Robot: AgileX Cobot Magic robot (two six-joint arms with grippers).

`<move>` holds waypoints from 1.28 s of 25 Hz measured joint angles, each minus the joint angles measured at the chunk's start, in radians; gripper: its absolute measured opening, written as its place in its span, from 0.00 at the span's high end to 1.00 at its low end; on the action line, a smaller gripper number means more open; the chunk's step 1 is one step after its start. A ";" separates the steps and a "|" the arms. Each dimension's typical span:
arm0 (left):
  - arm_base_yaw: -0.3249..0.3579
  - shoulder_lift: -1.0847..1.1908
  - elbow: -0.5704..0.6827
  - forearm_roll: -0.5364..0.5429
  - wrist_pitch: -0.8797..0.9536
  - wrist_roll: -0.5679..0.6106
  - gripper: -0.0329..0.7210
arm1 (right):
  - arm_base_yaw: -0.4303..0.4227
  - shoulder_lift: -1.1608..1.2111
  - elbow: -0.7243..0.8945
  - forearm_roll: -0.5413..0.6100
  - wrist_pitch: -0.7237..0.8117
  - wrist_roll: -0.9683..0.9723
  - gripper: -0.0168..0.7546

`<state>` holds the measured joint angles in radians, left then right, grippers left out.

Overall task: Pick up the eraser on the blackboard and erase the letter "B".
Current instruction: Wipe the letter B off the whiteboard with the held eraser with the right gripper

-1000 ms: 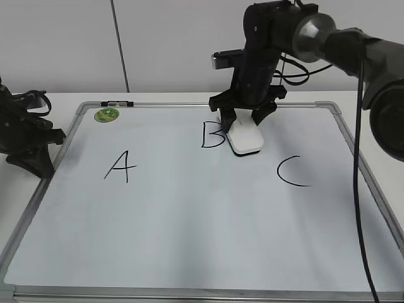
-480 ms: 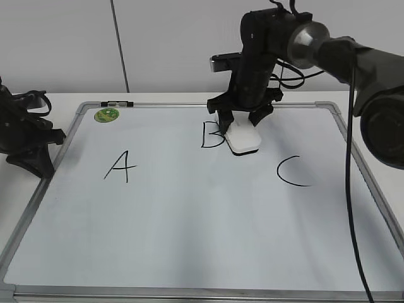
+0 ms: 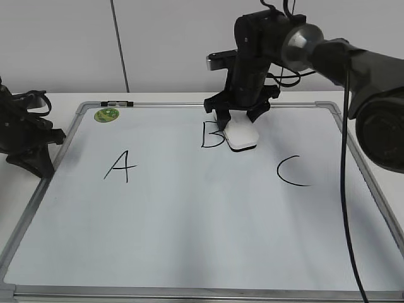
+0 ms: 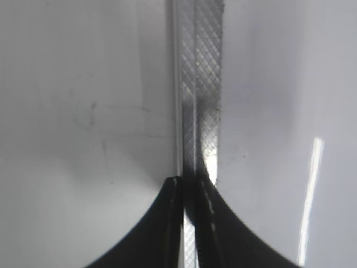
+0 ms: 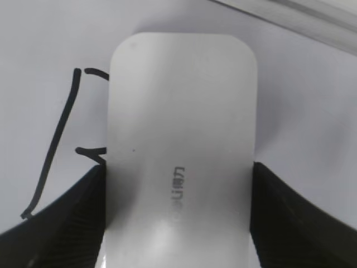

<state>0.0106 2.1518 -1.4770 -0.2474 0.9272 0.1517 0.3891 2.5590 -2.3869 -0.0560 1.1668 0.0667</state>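
Where the eraser (image 5: 181, 162) sits, the letter "B" (image 5: 61, 145) (right half) is hidden.

The white table (image 3: 60, 100) carries the blackboard (image 3: 189, 221), a large white board in a silver frame that lies flat on it. The board's far edge runs just behind the right gripper (image 3: 238, 120), and its surface spreads out from under that gripper toward the camera. The board's left frame rail passes directly beneath the left gripper (image 4: 187, 184) in the left wrist view. A strip of bare table shows to the left of that rail, beside the left gripper.
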 joint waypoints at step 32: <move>0.000 0.000 0.000 0.000 0.000 0.000 0.93 | 0.073 0.014 -0.009 0.012 -0.003 0.003 0.28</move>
<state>0.0106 2.1518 -1.4770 -0.2474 0.9272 0.1517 0.4617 2.5728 -2.3964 -0.0436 1.1639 0.0698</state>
